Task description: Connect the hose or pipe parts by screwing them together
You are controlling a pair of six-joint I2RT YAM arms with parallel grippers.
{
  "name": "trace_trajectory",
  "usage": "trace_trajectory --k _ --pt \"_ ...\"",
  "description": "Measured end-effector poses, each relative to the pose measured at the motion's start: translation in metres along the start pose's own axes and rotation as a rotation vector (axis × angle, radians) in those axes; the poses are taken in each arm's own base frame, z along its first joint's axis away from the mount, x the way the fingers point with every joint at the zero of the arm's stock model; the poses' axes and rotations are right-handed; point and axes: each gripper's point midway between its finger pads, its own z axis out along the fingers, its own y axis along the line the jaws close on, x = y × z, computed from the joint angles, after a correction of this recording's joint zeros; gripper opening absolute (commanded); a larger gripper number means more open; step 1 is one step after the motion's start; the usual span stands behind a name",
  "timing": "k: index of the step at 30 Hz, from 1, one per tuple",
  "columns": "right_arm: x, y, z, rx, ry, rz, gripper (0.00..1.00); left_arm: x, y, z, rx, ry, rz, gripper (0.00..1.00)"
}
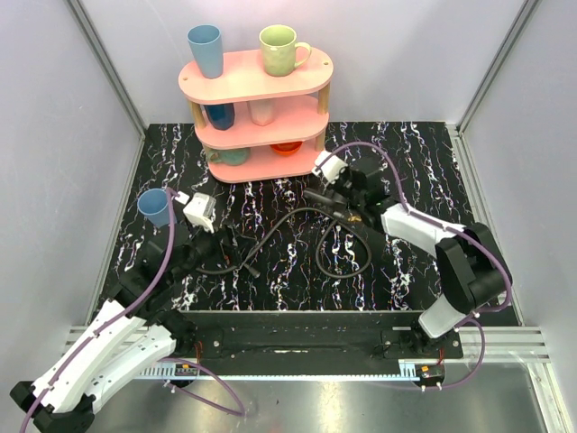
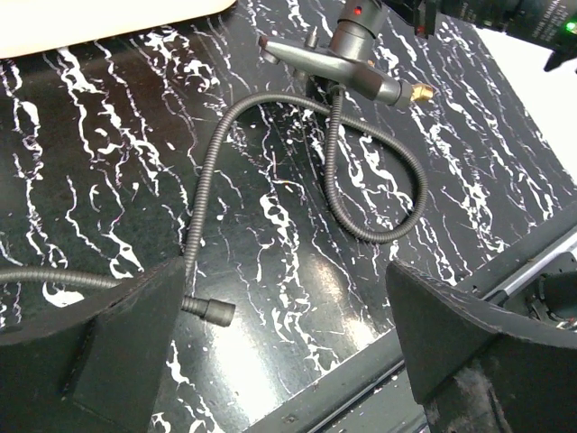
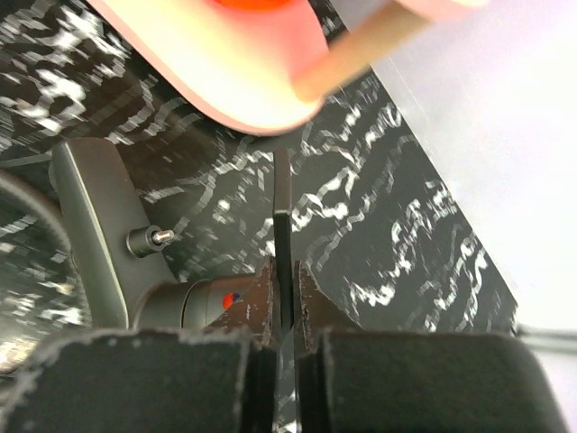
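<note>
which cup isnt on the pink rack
The blue cup standing on the table at the left edge; every other cup sits on the rack.

Overhead view: bright, even light, sharp, soft shadows. Left wrist view: pale glare on the glossy table point(image 2: 311, 271) at lower centre. Right wrist view: pink shelf point(image 3: 225, 72) at top blurred; fingers point(image 3: 135, 379) soft.

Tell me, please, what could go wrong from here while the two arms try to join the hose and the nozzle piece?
1. The right pincer is shut, yet the nozzle piece shows beside its fingers, not clearly between them; the grip may be missed.
2. The end of the hose lies close to one finger of the open left pincer; closing could push it away.
3. The pink shelf stands near the right pincer; lifting might bump it.
</note>
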Motion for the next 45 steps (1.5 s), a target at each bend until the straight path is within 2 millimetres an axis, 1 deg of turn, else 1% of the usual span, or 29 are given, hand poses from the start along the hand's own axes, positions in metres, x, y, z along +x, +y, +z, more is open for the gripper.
trace_trajectory --k 5,11,14,19,20,24,26,29,34,37,41,42,45 --pt "-0.037 0.039 0.003 -0.048 -0.082 -0.022 0.0 0.006 0.009 -0.001 -0.05 0.026 -0.015 0.96" --pt "-0.063 0.069 0.0 -0.097 -0.139 -0.037 0.0 0.021 0.018 -0.005 -0.112 0.081 -0.08 0.96" --pt "-0.074 0.083 -0.002 -0.115 -0.155 -0.036 0.0 0.024 0.02 -0.006 -0.139 0.102 -0.133 0.94" --pt "-0.104 0.118 -0.011 -0.163 -0.228 -0.002 0.0 0.02 0.014 0.002 -0.166 0.135 -0.227 0.92" --pt "-0.111 0.128 -0.014 -0.176 -0.251 0.001 0.0 0.02 0.014 0.005 -0.171 0.142 -0.24 0.92" --pt "-0.134 0.159 -0.021 -0.214 -0.327 0.015 0.0 0.029 0.016 0.012 -0.203 0.186 -0.277 0.91" --pt "-0.141 0.166 -0.02 -0.218 -0.353 0.033 0.0 0.031 0.017 0.014 -0.215 0.197 -0.294 0.91" --pt "-0.15 0.172 -0.013 -0.204 -0.386 0.055 0.02 0.032 0.017 0.013 -0.221 0.197 -0.313 0.92" --pt "-0.163 0.176 0.01 -0.151 -0.392 0.072 0.05 0.029 0.02 0.009 -0.24 0.177 -0.328 0.91" --pt "-0.173 0.184 0.02 -0.126 -0.386 0.076 0.08 0.027 0.021 0.005 -0.243 0.159 -0.334 0.91" --pt "-0.183 0.198 0.025 -0.109 -0.395 0.081 0.15 0.028 0.022 -0.001 -0.247 0.148 -0.347 0.91" --pt "-0.185 0.202 0.027 -0.106 -0.396 0.084 0.2 0.03 0.023 -0.003 -0.248 0.145 -0.353 0.91" --pt "-0.19 0.218 0.03 -0.12 -0.4 0.089 0.27 0.035 0.026 -0.009 -0.252 0.137 -0.365 0.92"
